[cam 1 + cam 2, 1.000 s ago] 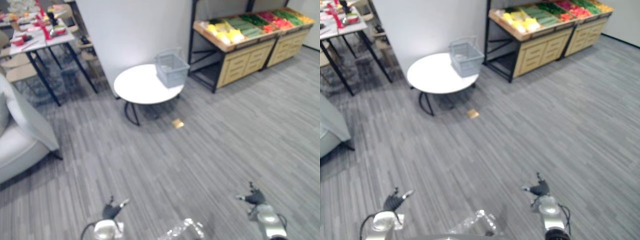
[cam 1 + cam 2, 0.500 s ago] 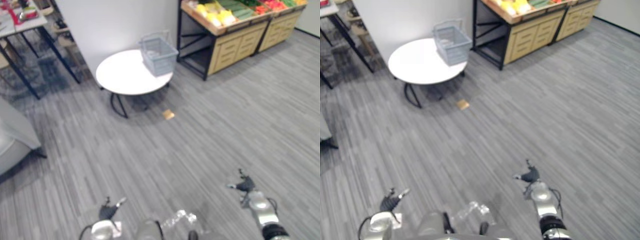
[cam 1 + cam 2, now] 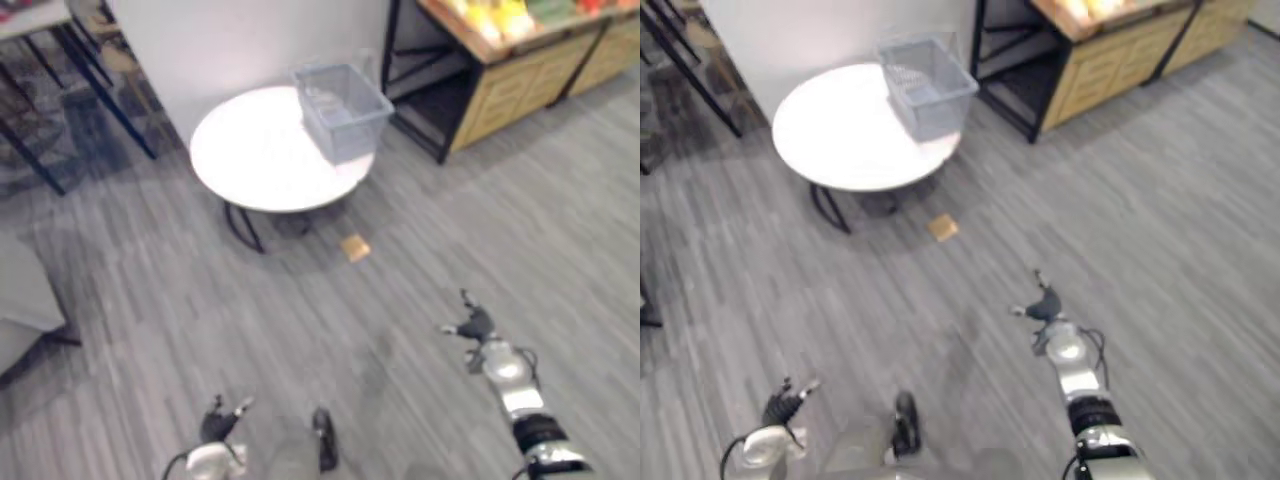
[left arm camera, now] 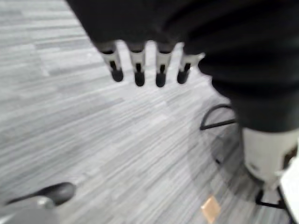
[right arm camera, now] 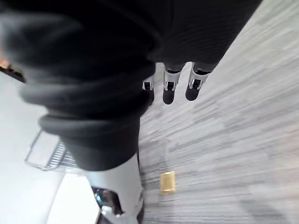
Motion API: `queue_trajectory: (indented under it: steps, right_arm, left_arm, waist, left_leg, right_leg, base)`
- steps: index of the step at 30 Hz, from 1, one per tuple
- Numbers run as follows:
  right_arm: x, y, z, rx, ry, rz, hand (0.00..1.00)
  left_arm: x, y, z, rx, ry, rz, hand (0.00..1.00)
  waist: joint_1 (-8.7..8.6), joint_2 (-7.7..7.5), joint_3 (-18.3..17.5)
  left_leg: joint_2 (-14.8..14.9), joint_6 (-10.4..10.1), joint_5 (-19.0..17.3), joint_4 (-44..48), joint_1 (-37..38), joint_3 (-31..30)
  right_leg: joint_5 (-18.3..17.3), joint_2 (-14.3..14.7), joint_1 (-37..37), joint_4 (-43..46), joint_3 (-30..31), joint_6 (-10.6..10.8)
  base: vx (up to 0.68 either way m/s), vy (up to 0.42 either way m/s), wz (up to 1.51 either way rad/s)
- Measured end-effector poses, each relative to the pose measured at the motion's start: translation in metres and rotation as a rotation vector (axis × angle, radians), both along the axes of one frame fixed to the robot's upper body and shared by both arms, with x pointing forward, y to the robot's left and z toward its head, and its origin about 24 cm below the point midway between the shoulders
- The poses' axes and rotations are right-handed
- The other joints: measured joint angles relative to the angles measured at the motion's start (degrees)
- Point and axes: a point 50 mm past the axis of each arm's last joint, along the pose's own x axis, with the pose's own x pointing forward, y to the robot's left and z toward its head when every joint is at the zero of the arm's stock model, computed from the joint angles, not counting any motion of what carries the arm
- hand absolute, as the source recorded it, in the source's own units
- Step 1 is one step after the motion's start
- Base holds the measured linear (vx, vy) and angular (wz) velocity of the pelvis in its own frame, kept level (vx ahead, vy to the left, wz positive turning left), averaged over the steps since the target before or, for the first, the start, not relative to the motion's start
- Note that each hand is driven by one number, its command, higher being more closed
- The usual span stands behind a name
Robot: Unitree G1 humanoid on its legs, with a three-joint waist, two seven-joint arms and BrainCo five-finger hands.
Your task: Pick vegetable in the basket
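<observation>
Fingers (image 5: 169, 88) of the right hand (image 3: 478, 328) hang straight and relaxed with nothing between them, and the left hand (image 3: 221, 421) is the same, its fingers (image 4: 136, 70) in a loose row over bare grey floor (image 3: 150, 300). Both hands are low and well away from anything worth picking up. The vegetables (image 3: 503, 16) lie on a wooden stand (image 3: 515, 88) at about 12 o'clock from the right hand and 1 o'clock from the left; they show as yellow and green patches, too blurred to tell their kind or which way their long axes run. The basket (image 3: 341, 106) sits on the far right edge of a round white table (image 3: 250, 160), just beside the stand, at about 11 o'clock from the right hand; nothing coloured shows inside it (it looks empty, though I cannot be sure). A small tan square (image 3: 354, 247) lies on the floor between the table and the right hand. The right hand is plainly the nearer to both stand and basket, so I judge that the reach would fall to that arm once the robot has walked closer.
</observation>
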Motion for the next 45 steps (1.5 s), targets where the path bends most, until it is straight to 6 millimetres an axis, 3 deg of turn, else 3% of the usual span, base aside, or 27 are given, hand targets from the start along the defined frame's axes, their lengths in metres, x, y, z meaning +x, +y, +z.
queue_trajectory:
  steps: [3, 4, 5, 6, 8, 9, 10, 12, 13, 14, 16, 17, 19, 22, 24, 25, 26, 28, 29, 31, 32, 34, 35, 36, 37, 40, 45]
  right_arm:
    - [0.008, -0.001, 0.023, -0.03, -0.111, -0.012, 0.0]
    - [0.009, -0.003, 0.027, -0.045, -0.13, -0.013, 0.0]
    - [0.011, -0.01, 0.036, -0.063, -0.164, -0.034, 0.0]
    - [0.011, -0.019, 0.044, -0.074, -0.203, -0.078, 0.0]
    - [0.016, -0.029, 0.057, -0.093, -0.25, -0.13, 0.0]
    - [0.017, -0.033, 0.065, -0.13, -0.282, -0.146, 0.0]
    - [0.018, -0.033, 0.068, -0.149, -0.297, -0.146, 0.0]
    - [0.02, -0.031, 0.073, -0.208, -0.308, -0.122, 0.0]
    - [0.025, -0.026, 0.081, -0.236, -0.333, -0.099, 0.0]
    - [0.032, -0.024, 0.094, -0.273, -0.374, -0.083, 0.0]
    - [0.04, -0.019, 0.106, -0.308, -0.416, -0.079, 0.0]
    - [0.043, -0.015, 0.111, -0.315, -0.438, -0.073, 0.0]
    - [0.051, -0.008, 0.126, -0.359, -0.49, -0.049, 0.0]
    - [0.059, -0.003, 0.143, -0.406, -0.539, -0.03, 0.0]
    - [0.062, -0.014, 0.145, -0.448, -0.522, -0.047, 0.0]
    - [0.063, -0.015, 0.138, -0.464, -0.492, -0.052, 0.0]
    - [0.064, -0.012, 0.133, -0.474, -0.471, -0.043, 0.0]
    - [0.07, -0.007, 0.138, -0.491, -0.476, -0.028, 0.0]
    - [0.076, -0.007, 0.146, -0.521, -0.483, -0.028, 0.0]
    - [0.087, -0.007, 0.165, -0.554, -0.511, -0.03, 0.0]
    - [0.092, -0.006, 0.184, -0.589, -0.552, -0.024, 0.0]
    - [0.096, -0.005, 0.204, -0.605, -0.603, -0.029, 0.0]
    - [0.097, -0.004, 0.207, -0.606, -0.612, -0.027, 0.0]
    - [0.098, -0.003, 0.208, -0.614, -0.614, -0.023, 0.0]
    - [0.102, 0.001, 0.213, -0.631, -0.615, -0.006, 0.0]
    - [0.104, -0.005, 0.218, -0.66, -0.604, -0.018, 0.0]
    - [0.101, -0.021, 0.223, -0.721, -0.594, -0.038, 0.0]
  left_arm:
    - [0.011, -0.003, 0.005, 0.013, -0.026, -0.047, 0.0]
    - [0.015, -0.004, 0.006, 0.014, -0.032, -0.057, 0.0]
    - [0.025, -0.007, 0.009, 0.017, -0.05, -0.086, 0.0]
    - [0.033, -0.009, 0.011, 0.027, -0.057, -0.121, 0.0]
    - [0.035, -0.011, 0.01, 0.031, -0.051, -0.138, 0.0]
    - [0.028, -0.011, 0.006, 0.03, -0.026, -0.138, 0.0]
    - [0.024, -0.012, 0.003, 0.027, -0.011, -0.141, 0.0]
    - [0.004, -0.017, -0.007, 0.014, 0.055, -0.147, 0.0]
    - [-0.007, -0.022, -0.013, -0.006, 0.079, -0.136, 0.0]
    - [-0.016, -0.03, -0.018, -0.033, 0.099, -0.128, 0.0]
    - [-0.022, -0.039, -0.022, -0.065, 0.118, -0.121, 0.0]
    - [-0.023, -0.039, -0.023, -0.066, 0.12, -0.12, 0.0]
    - [-0.022, -0.038, -0.022, -0.062, 0.113, -0.119, 0.0]
    - [-0.024, -0.039, -0.022, -0.064, 0.116, -0.119, 0.0]
    - [-0.024, -0.043, -0.023, -0.075, 0.111, -0.12, 0.0]
    - [-0.026, -0.039, -0.023, -0.065, 0.122, -0.119, 0.0]
    - [-0.024, -0.034, -0.022, -0.051, 0.125, -0.124, 0.0]
    - [-0.02, -0.032, -0.021, -0.041, 0.12, -0.134, 0.0]
    - [-0.014, -0.029, -0.018, -0.022, 0.11, -0.151, 0.0]
    - [0.002, -0.025, -0.012, 0.003, 0.068, -0.165, 0.0]
    - [0.012, -0.02, -0.006, 0.023, 0.044, -0.172, 0.0]
    - [0.02, -0.014, -0.001, 0.045, 0.02, -0.182, 0.0]
    - [0.021, -0.009, 0.001, 0.063, 0.017, -0.185, 0.0]
    - [0.022, -0.004, 0.003, 0.077, 0.014, -0.187, 0.0]
    - [0.022, -0.008, 0.002, 0.066, 0.009, -0.189, 0.0]
    - [0.021, -0.015, 0.0, 0.052, 0.007, -0.204, 0.0]
    - [0.022, -0.028, -0.003, 0.015, -0.001, -0.205, 0.0]
  waist:
    - [-2.38, 1.94, -0.12]
    - [-2.8, 2.08, -0.04]
    - [-3.74, 2.38, 0.08]
    - [-4.05, 2.34, 0.05]
    - [-4.1, 2.0, -0.13]
    - [-3.79, 1.45, -0.43]
    - [-3.8, 2.22, -0.45]
    - [-3.55, 4.23, -1.24]
    - [-3.29, 7.01, -1.3]
    - [-2.67, 9.81, 0.05]
    - [-0.79, 11.02, 1.79]
    - [-0.18, 10.28, 2.36]
    - [1.06, 8.76, 2.56]
    - [1.12, 7.81, 2.45]
    - [1.36, 8.56, 2.02]
    - [1.39, 7.42, 2.65]
    - [1.19, 4.45, 4.21]
    - [0.76, 2.91, 5.75]
    - [0.46, 3.35, 6.64]
    - [0.26, 4.52, 7.34]
    - [0.36, 5.34, 7.79]
    - [0.83, 5.02, 7.97]
    - [1.06, 3.74, 7.88]
    - [0.82, 2.32, 8.09]
    - [0.83, 3.85, 8.01]
    - [0.91, 4.66, 8.69]
    - [0.25, 5.72, 9.34]
  left_leg:
    - [0.69, -1.11, -0.88, -6.46, 8.59, -6.08]
    - [0.9, -1.59, -1.2, -6.97, 9.35, -7.61]
    - [1.73, -2.7, -2.23, -7.22, 10.14, -10.57]
    - [2.68, -4.36, -3.5, -7.37, 10.95, -13.43]
    - [4.27, -7.44, -5.4, -7.44, 13.08, -15.95]
    - [5.35, -9.73, -7.0, -7.64, 15.53, -16.54]
    - [6.16, -10.69, -8.17, -6.75, 16.57, -17.07]
    - [10.08, -11.06, -8.73, 4.24, 14.72, -17.41]
    - [13.98, -10.37, -7.01, 19.14, 8.39, -17.95]
    - [17.84, -8.23, 0.43, 34.45, 1.67, -19.38]
    - [18.93, -8.44, -0.71, 49.55, -5.76, -19.81]
    - [17.73, -8.49, -1.97, 51.33, -8.08, -18.09]
    - [15.13, -8.75, -4.3, 43.67, -12.16, -11.74]
    - [11.4, -8.22, -3.77, 20.41, -13.75, -4.04]
    - [8.11, -6.39, 5.29, 4.52, -12.34, -2.43]
    - [7.01, -2.71, 6.13, 4.21, -10.96, -2.02]
    - [4.98, -2.59, 4.63, 3.23, -8.31, -1.74]
    - [3.55, -2.22, 2.91, 3.38, -5.84, -1.95]
    - [3.57, -2.08, 2.12, 4.22, -4.69, -2.79]
    - [4.17, -2.13, 2.11, 4.26, -4.28, -4.1]
    - [4.6, -2.36, 2.02, 3.74, -4.6, -4.96]
    - [4.32, -3.79, 1.17, 3.22, -5.02, -5.23]
    - [3.4, -5.23, 0.21, 3.51, -5.2, -5.6]
    - [2.53, -6.36, -0.76, 4.38, -5.69, -6.2]
    - [5.08, -6.9, -0.94, 5.77, -7.97, -6.27]
    - [8.37, -8.53, -1.2, 4.45, -9.74, -6.21]
    - [8.55, -9.39, -0.59, 1.21, -8.91, -5.45]
  right_leg:
    - [-3.86, 0.54, -9.72, -4.38, -5.48, -6.56]
    - [-4.0, 0.5, -11.69, -8.17, -6.01, -6.82]
    - [-3.54, 0.16, -14.42, -19.4, -7.37, -6.88]
    - [-0.1, -0.33, -15.77, -33.68, -8.24, -7.04]
    - [6.15, -0.73, -16.63, -50.75, -7.68, -6.55]
    - [7.55, -1.16, -16.77, -52.79, -6.72, -6.51]
    - [11.5, -0.66, -16.78, -49.86, -6.5, -6.52]
    - [13.69, 1.11, -16.62, -42.3, -7.66, -6.6]
    - [13.64, 3.34, -14.61, -41.31, -9.34, -6.69]
    - [12.63, 6.53, -10.8, -42.16, -10.36, -8.26]
    - [11.22, 8.99, -4.38, -45.02, -11.19, -11.0]
    - [10.77, 8.93, -1.22, -46.88, -11.21, -11.61]
    - [10.56, 8.76, 4.19, -52.59, -11.41, -11.85]
    - [10.71, 8.68, 7.64, -56.93, -11.94, -11.07]
    - [7.42, 9.15, 8.03, -55.22, -11.72, -8.76]
    - [2.03, 7.92, 6.82, -47.59, -11.13, -7.62]
    - [-1.22, 4.56, 2.88, -34.94, -11.32, -6.07]
    - [-0.77, 1.1, -5.06, -16.63, -9.74, -4.0]
    - [-1.46, 0.71, -8.08, -11.87, -8.26, -5.21]
    - [-2.73, 0.79, -10.42, -17.73, -8.87, -7.61]
    - [-2.72, 0.97, -11.25, -26.16, -8.75, -8.11]
    - [2.14, 0.25, -11.07, -40.01, -7.88, -7.66]
    - [9.07, -1.17, -10.8, -44.66, -7.79, -7.77]
    - [12.73, -2.52, -10.39, -46.65, -7.68, -5.47]
    - [13.7, -0.35, -10.89, -48.36, -8.46, -6.49]
    - [15.75, 3.44, -10.56, -54.28, -9.32, -7.75]
    - [18.72, 4.59, -9.99, -58.94, -8.67, -7.64]
  base:
    - [0.52, 0.023, 0.9]
    - [0.52, -0.124, 1.23]
    - [0.63, -0.285, 1.34]
    - [0.65, -0.332, 1.32]
    - [0.59, -0.375, 1.13]
    - [0.64, -0.429, 1.02]
    - [0.83, -0.536, 0.87]
    - [0.67, -0.442, 0.52]
    - [0.65, -0.489, 0.25]
    - [0.62, -0.457, 0.13]
    - [0.56, -0.342, -0.06]
    - [0.7, -0.375, -0.05]
    - [0.56, -0.243, -0.04]
    - [0.38, -0.033, -0.02]
    - [0.54, 0.078, -0.08]
    - [0.52, 0.101, -0.03]
    - [0.4, 0.074, 0.01]
    - [0.36, -0.011, 0.22]
    - [0.4, -0.057, 0.58]
    - [0.3, -0.074, 0.61]
    - [0.26, -0.104, 0.56]
    - [0.25, -0.139, 0.55]
    - [0.26, -0.24, 0.56]
    - [0.28, -0.293, 0.44]
    - [0.21, -0.258, 0.16]
    - [0.16, -0.151, -0.15]
    - [0.1, -0.022, -0.15]
